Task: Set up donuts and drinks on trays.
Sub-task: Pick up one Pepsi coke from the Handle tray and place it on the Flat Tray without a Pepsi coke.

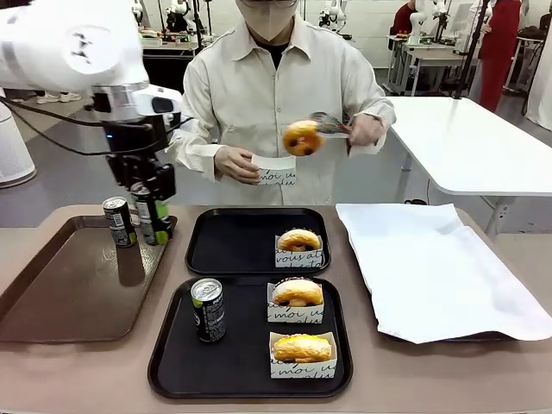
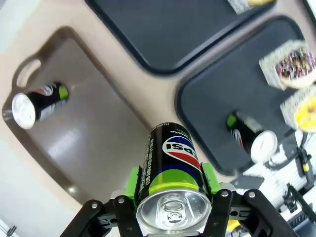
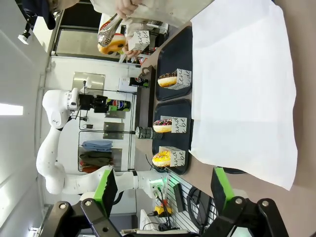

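Note:
My left gripper (image 1: 152, 228) hangs over the brown tray (image 1: 69, 293), shut on a dark drink can (image 1: 143, 207). In the left wrist view the can (image 2: 173, 153) sits between the green pads of that gripper (image 2: 171, 180). A second can (image 1: 118, 222) stands on the brown tray. The near black tray (image 1: 241, 366) holds a can (image 1: 208, 309) and two sleeved donuts (image 1: 297, 293) (image 1: 302, 348). One sleeved donut (image 1: 299, 241) lies on the far black tray (image 1: 228, 246). The person holds a donut (image 1: 302, 138) in tongs and a paper sleeve (image 1: 274, 170). My right gripper (image 3: 165, 186) is open, holding nothing.
A white-paper-lined tray (image 1: 440, 267) covers the table's right side; in the right wrist view the paper (image 3: 242, 89) lies above the open fingers. The person stands at the far edge, arms over the far black tray. A white table (image 1: 483, 147) stands behind to the right.

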Controlling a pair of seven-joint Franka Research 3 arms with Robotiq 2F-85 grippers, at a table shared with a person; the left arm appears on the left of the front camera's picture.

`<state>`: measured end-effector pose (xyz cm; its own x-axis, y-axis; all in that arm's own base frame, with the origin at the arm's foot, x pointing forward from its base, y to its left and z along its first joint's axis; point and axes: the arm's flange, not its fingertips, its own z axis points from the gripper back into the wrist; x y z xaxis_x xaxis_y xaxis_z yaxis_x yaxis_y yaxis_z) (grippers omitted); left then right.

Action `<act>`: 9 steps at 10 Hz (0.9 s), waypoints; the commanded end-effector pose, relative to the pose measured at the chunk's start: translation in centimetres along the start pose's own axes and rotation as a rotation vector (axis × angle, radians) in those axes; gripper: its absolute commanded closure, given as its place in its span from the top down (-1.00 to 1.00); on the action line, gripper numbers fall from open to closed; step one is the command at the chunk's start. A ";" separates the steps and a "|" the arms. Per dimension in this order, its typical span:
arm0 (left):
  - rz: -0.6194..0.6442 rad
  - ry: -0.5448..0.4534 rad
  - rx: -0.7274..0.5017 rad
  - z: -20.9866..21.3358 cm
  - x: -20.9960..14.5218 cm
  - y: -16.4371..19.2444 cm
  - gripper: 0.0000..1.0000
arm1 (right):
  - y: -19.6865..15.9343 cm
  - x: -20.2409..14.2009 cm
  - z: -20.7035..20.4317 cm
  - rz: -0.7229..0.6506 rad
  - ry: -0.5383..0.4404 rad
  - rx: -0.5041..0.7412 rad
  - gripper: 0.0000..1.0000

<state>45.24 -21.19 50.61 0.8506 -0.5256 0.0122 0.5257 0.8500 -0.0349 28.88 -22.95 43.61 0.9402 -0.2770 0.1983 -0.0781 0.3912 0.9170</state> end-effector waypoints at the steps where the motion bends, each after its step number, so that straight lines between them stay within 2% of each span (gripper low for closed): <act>1: 0.039 -0.047 0.070 -0.9 3.1 -0.9 0.17 | 0.1 0.2 0.2 0.003 -0.009 0.021 1.00; 2: 0.028 -0.066 0.093 -1.4 5.5 -1.5 0.17 | 0.1 0.2 0.2 0.003 -0.009 0.021 1.00; 3: 0.042 -0.089 0.121 -2.3 6.2 -2.3 0.17 | 0.1 0.2 0.2 0.003 -0.009 0.021 1.00; 5: 0.029 -0.080 0.163 -4.1 9.4 -3.2 0.17 | 0.1 0.2 0.2 0.003 -0.009 0.021 1.00; 7: 0.045 -0.058 0.154 -5.4 10.0 -3.1 0.17 | 0.1 0.2 0.2 0.003 -0.009 0.021 1.00; 8: 0.015 -0.011 0.161 -4.4 8.3 -2.7 0.17 | 0.1 0.2 0.2 0.003 -0.009 0.021 1.00; 9: 0.017 0.063 0.137 -2.8 4.2 -1.8 0.17 | 0.1 0.2 0.2 0.003 -0.009 0.021 1.00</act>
<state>50.54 -27.82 45.13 0.8644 -0.5028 0.0060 0.4995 0.8600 0.1042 28.88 -22.96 43.59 0.9402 -0.2772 0.1978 -0.0776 0.3910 0.9171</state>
